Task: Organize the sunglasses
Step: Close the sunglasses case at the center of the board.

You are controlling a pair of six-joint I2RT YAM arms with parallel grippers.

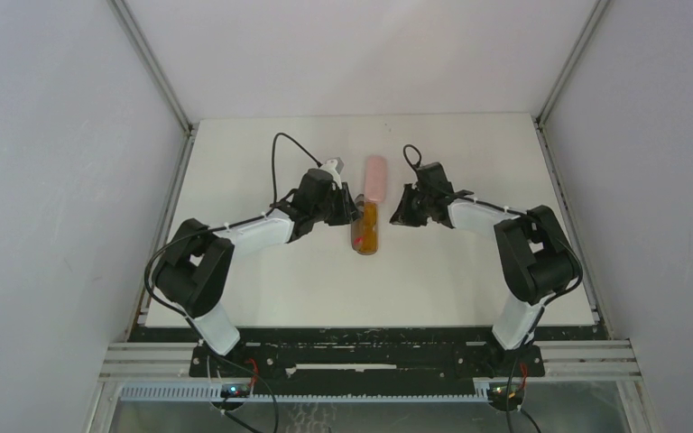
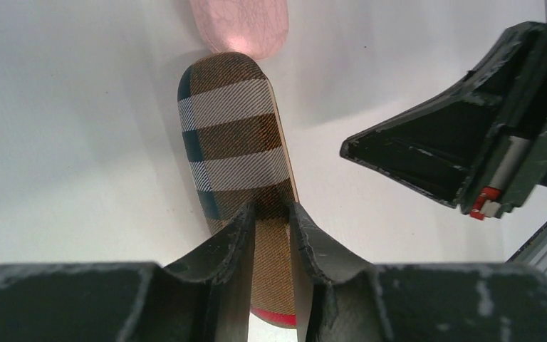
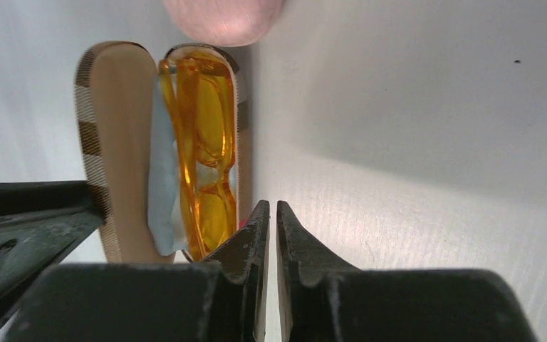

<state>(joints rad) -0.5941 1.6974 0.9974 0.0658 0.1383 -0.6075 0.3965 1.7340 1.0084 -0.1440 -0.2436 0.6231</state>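
Centre of the overhead view: the left gripper (image 2: 271, 208) is clenched on the lid (image 2: 231, 135) of a brown plaid case (image 3: 242, 142), holding it raised on the white table (image 3: 434, 178). In the right wrist view, upper left, the orange sunglasses (image 3: 203, 142) lie folded inside the open case, on a light-blue cloth (image 3: 160, 178). The right gripper (image 3: 268, 206) sits just beside the case's right rim, its fingers pressed almost together with nothing between them; whether it touches the rim cannot be told. A pink case (image 3: 224, 18) lies just beyond the plaid one, at the top edge of the frame.
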